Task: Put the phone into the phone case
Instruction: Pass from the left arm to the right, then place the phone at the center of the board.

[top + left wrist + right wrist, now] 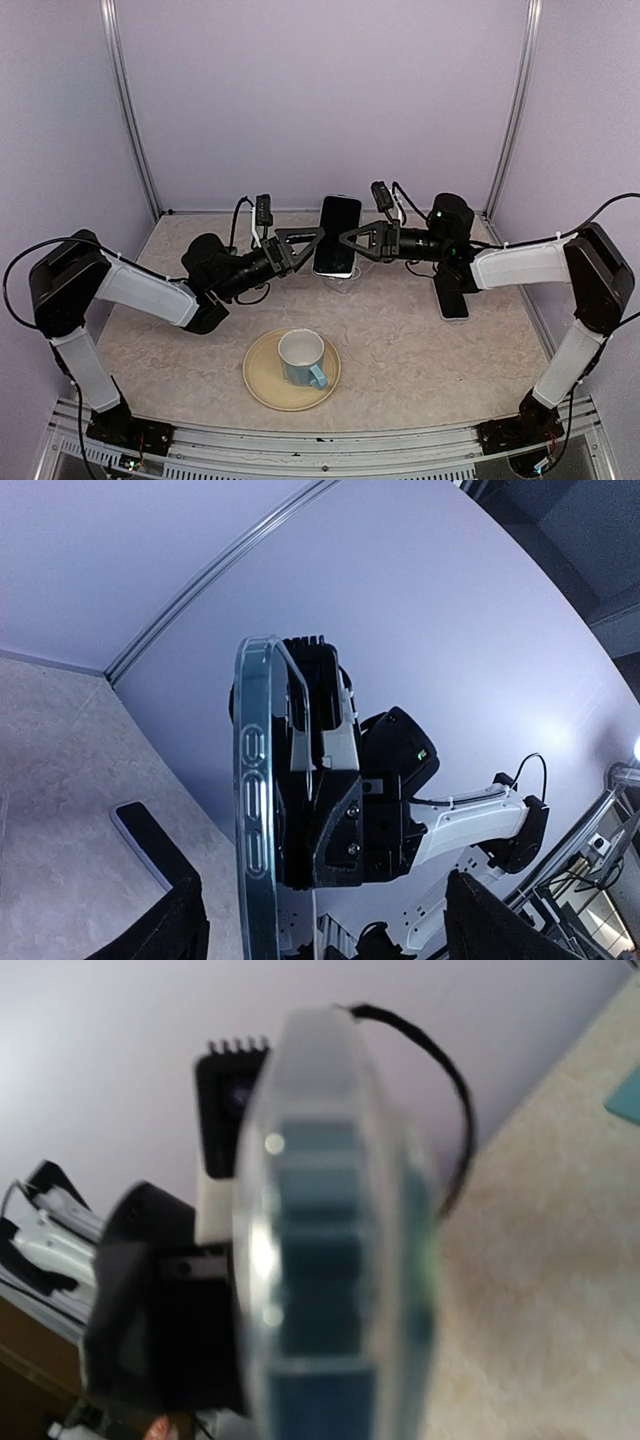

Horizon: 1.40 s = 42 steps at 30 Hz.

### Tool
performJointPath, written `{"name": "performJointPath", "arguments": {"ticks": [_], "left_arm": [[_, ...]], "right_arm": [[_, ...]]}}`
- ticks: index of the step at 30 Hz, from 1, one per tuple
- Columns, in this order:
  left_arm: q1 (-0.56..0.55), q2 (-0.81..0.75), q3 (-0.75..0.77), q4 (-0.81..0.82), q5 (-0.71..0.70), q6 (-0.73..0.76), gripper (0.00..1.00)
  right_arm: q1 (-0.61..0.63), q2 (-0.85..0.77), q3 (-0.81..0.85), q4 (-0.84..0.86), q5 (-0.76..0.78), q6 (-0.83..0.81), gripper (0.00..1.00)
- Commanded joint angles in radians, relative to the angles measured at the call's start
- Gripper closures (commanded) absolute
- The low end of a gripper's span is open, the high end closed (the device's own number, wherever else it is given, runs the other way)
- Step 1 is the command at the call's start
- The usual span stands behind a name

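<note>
Gripping glossy black slab phone (337,228), clear rim: right end effector (347,241).

The phone (337,235) has a glossy black face and a shiny silvery edge. The table (420,350) looks like matt, mottled stone. The cup (300,352) is smooth and glazed, its plate (262,385) matt.

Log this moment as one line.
left end effector: open beside phone | right end effector: shut on phone, held above table | mug: on plate
</note>
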Motion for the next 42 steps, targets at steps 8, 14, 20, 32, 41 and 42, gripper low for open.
{"name": "performJointPath", "arguments": {"ticks": [8,14,20,32,41,42], "left_arm": [[0.025,-0.307,-0.112,-0.389,-0.148,0.196,0.01],[0.022,-0.44,-0.094,-0.665,-0.282,0.287,0.01],[0.018,-0.53,-0.105,-0.823,-0.374,0.347,0.01],[0.016,-0.615,-0.143,-0.87,-0.399,0.373,0.01],[0.016,-0.616,-0.148,-0.87,-0.391,0.38,0.01],[0.016,-0.615,-0.148,-0.871,-0.389,0.38,0.01]], "right_arm": [[-0.107,-0.162,0.133,-0.643,-0.073,-0.343,1.0],[-0.169,-0.156,0.1,-0.748,-0.11,-0.377,1.0],[-0.213,-0.125,0.116,-0.887,-0.12,-0.439,1.0],[-0.275,0.009,0.148,-1.093,-0.052,-0.559,1.0],[-0.319,0.106,0.188,-1.174,0.0,-0.625,1.0],[-0.323,0.116,0.193,-1.179,0.005,-0.628,1.0]]}}
